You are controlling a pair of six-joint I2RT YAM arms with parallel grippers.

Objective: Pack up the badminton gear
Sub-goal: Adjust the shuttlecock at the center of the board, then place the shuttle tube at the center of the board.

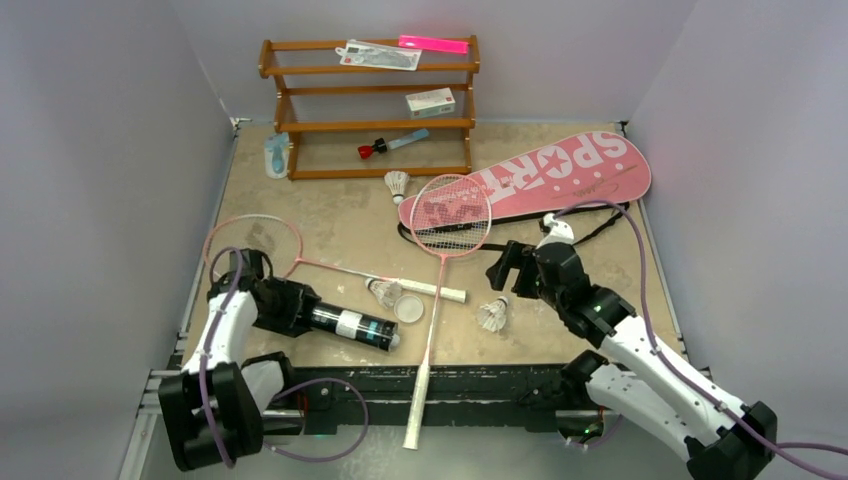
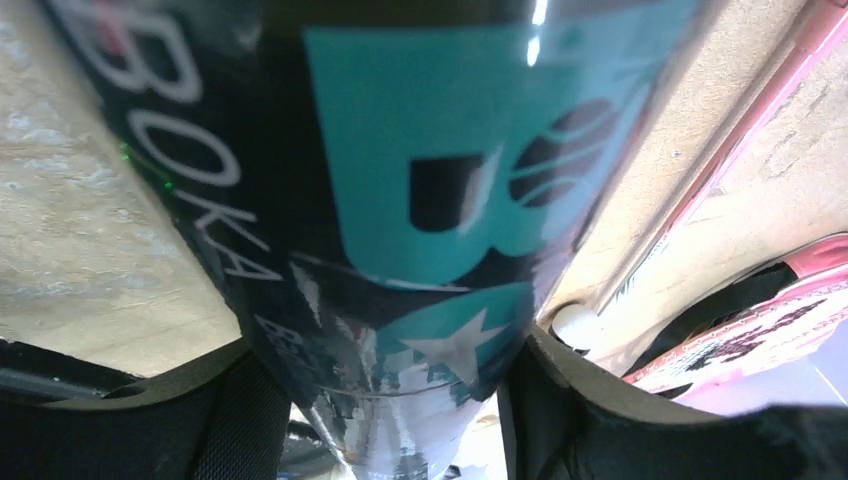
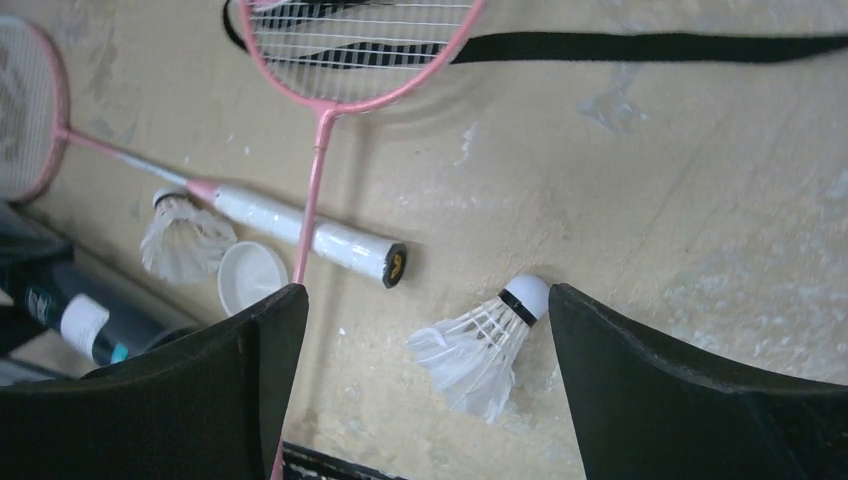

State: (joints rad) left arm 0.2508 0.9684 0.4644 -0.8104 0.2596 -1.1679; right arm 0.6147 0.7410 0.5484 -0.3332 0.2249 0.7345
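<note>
— Jaws first, please: how did they stand?

— On the left gripper (image 1: 298, 308) the jaws were closed tight around the black tube (image 1: 352, 326), which lay on the tabletop far to the left of the pink bag (image 1: 560, 170). On the right gripper (image 3: 425, 400) they stood wide apart and held nothing. One shuttlecock (image 3: 478, 348) lay just under the gap, in front of the bag.

— And what was packed?

— Nothing that I could see. One racket (image 1: 452, 215) rested with its head on the left end of the bag, on top and not inside. The second racket (image 1: 255, 243) lay well to the left of the bag, its handle crossing the first one's shaft. A second shuttlecock (image 1: 383, 292) and a white lid (image 1: 409, 307) lay loose between the bag and the tube. A third shuttlecock (image 1: 397, 183) stood just left of the bag.

— So how much was left?

— Almost all, in my judgement: shuttlecocks into the tube, lid on, then rackets and tube into the bag. Whether the tube held anything, I could not tell.
</note>
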